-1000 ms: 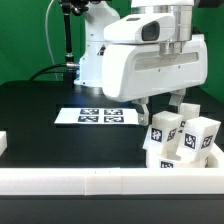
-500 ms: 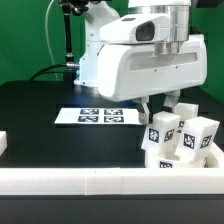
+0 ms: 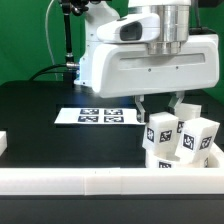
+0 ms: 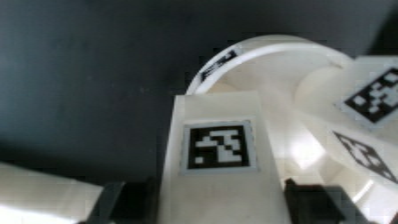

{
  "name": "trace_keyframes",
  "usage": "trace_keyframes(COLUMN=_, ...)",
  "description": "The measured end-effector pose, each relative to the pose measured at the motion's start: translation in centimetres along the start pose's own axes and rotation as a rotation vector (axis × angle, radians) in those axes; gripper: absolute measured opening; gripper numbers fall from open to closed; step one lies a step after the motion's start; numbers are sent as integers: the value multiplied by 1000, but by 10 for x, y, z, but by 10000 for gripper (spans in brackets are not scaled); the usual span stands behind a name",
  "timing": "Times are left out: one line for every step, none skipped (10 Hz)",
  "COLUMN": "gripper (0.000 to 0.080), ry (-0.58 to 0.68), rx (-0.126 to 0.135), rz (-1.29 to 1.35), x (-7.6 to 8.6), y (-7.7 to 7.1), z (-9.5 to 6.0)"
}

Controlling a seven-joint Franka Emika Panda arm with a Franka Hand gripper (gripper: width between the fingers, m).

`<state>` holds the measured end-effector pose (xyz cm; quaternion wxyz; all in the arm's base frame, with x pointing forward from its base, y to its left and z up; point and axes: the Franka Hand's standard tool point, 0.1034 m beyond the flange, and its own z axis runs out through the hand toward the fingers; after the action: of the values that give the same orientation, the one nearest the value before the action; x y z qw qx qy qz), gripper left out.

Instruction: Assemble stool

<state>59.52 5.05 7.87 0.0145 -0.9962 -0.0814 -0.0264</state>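
Stool parts sit bunched at the exterior view's right, on the black table point(image 3: 40, 105) just behind the long white border rail point(image 3: 90, 182). Seat point(image 4: 285, 62) is a round white disc, mostly hidden in ext view by the legs in front; its rim is partly hidden by the legs in wrist view. Gripper point(image 3: 160, 104) hangs over the cluster, wrist housing blocking much of the arm. Two dark fingers point(image 3: 142, 106) stand apart either side of the nearest upright leg point(image 3: 160, 136), w/ its tagged face toward wrist cam point(image 4: 219, 150). Fingertips show only as dark blurs at frame edge, so can't tell if pads touch the leg or just flank it. Marker board point(image 3: 97, 116) lies flat further back, well apart from the parts
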Motion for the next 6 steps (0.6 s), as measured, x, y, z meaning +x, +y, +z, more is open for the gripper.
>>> trace_keyframes(gripper=337, ry=2, rx=0, rz=88, x=0, y=0, z=0)
trace_keyframes(gripper=337, ry=22, rx=-6, rz=222, x=1, y=-3, z=0)
trace_keyframes(gripper=337, ry=38, rx=-7, rz=352, x=2, y=-5, z=0)
trace_keyframes(gripper=337, ry=44, rx=-6, rz=479, x=2, y=-7, z=0)
trace_keyframes(gripper=337, ry=37, rx=-3, rz=586, x=0, y=-8, z=0)
trace_keyframes(gripper=337, ry=38, rx=-2, rz=721, x=1, y=-9, z=0)
